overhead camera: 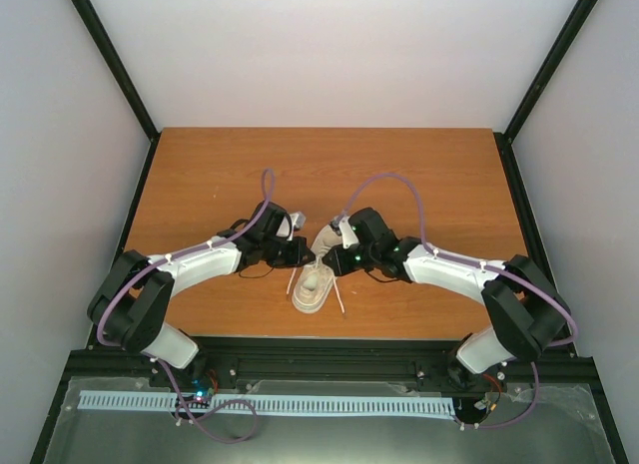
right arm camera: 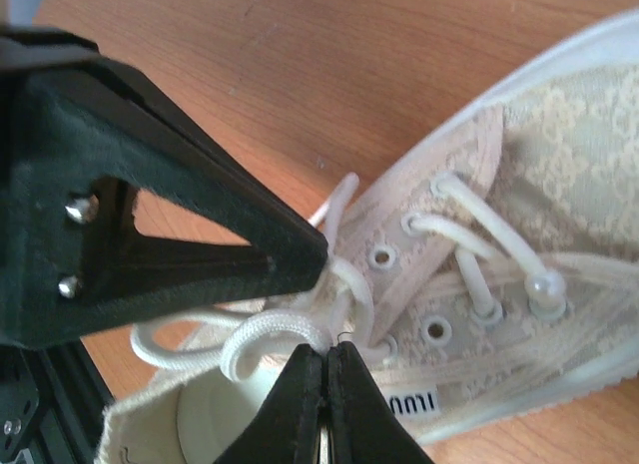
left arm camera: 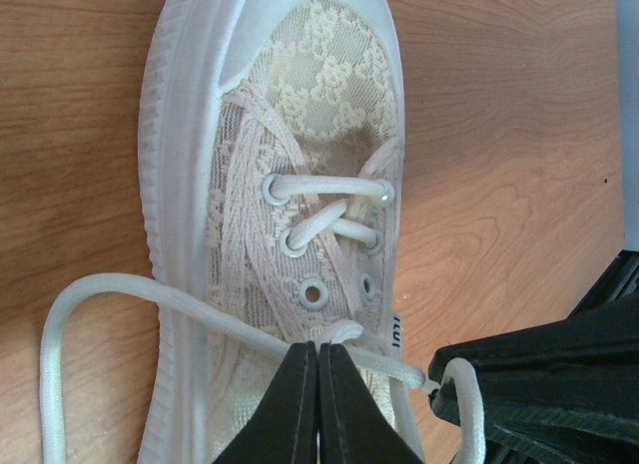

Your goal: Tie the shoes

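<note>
- Wooden surface [overhead camera: 200,175], broad and brown.
- Cream sneaker [overhead camera: 313,292] lying around its middle, closer to the near edge, between both tools.
- Left tool [left arm camera: 318,356] clenched on the white laces [left arm camera: 50,384] at the tongue.
- Right tool [right arm camera: 326,356] pinched shut on a loop of those laces.

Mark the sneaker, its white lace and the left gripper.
sneaker [left arm camera: 319,75]: left wrist view, on the patterned fabric of the toe.
white lace [left arm camera: 329,188]: left wrist view, on the crossing span nearest the toe.
left gripper [left arm camera: 318,352]: left wrist view, where its two closed fingertips meet.
</note>
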You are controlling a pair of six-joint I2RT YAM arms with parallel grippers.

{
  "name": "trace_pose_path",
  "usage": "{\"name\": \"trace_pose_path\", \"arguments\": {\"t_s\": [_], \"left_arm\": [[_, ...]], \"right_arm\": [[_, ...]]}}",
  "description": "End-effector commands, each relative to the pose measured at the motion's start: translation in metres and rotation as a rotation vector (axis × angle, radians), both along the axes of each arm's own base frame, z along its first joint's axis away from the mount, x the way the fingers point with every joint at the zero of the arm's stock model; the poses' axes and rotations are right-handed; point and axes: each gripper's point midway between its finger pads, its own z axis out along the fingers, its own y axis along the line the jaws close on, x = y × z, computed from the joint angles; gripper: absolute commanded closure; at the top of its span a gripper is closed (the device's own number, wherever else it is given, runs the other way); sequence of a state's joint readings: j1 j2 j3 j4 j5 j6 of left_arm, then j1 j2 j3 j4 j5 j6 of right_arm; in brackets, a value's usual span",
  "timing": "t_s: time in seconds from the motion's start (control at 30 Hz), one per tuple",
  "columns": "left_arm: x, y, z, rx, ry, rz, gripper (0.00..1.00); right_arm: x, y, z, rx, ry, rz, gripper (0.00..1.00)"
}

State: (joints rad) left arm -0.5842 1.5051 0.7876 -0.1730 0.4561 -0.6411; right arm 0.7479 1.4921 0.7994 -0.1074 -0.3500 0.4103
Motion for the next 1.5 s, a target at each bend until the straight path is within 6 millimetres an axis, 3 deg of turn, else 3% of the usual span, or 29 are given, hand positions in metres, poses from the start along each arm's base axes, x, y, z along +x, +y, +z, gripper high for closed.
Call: {"name": "trace_pose_path", "arguments": {"t_s": [0.0,0.3,0.53,1.07,1.47], "left_arm": [[0.007,-0.002,0.009,-0.023,-0.051,-0.004,0.99],[0.011,0.000,0.019,-0.034,-0.124,-0.006,0.99],[0.010,-0.002,0.031,-0.086,-0.213,-0.027,0.99],[0.005,-0.001,0.036,-0.124,-0.278,-0.041,0.99],[-0.007,-0.005,0.036,-0.152,-0.296,-0.116,0.99]], "right_arm": [[0.010,0.012,0.013,0.004,-0.052,0.024,0.97],[0.008,0.027,0.005,0.003,-0.035,0.062,0.97],[0.005,0.025,-0.011,-0.012,0.000,0.047,0.97],[0.001,0.022,-0.033,-0.048,0.038,0.035,0.97],[0.002,0.020,-0.033,-0.049,0.031,0.020,0.97]]}}
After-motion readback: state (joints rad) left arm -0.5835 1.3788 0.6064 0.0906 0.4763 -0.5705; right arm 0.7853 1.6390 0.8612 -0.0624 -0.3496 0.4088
